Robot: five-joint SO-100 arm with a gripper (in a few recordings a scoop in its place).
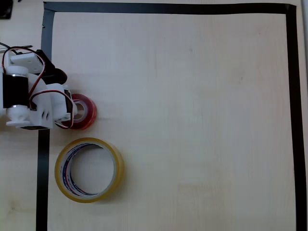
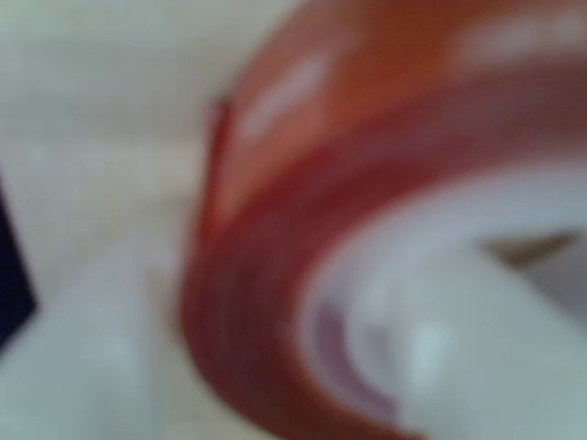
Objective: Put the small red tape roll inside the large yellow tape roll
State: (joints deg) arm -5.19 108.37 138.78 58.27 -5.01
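Pale wood tabletop (image 1: 192, 120), black tape border (image 1: 43, 183), white arm at the left edge of the overhead view.

At the arm's tip the claw (image 1: 73, 111) sits over the left part of the small red tape roll (image 1: 85, 111); in the wrist view a white finger (image 2: 459, 357) appears to reach into the roll's white core with the red wall (image 2: 257, 275) just beside it, so the claw seems set around the wall, though whether it is clamped or loose I cannot tell through the blur. That roll lies flat on the tabletop near the left border. The large yellow tape roll (image 1: 89, 169) lies flat just below it in the overhead view, close but apart, hole facing up. I judge the coming move a lift and a short carry toward the picture's lower edge.
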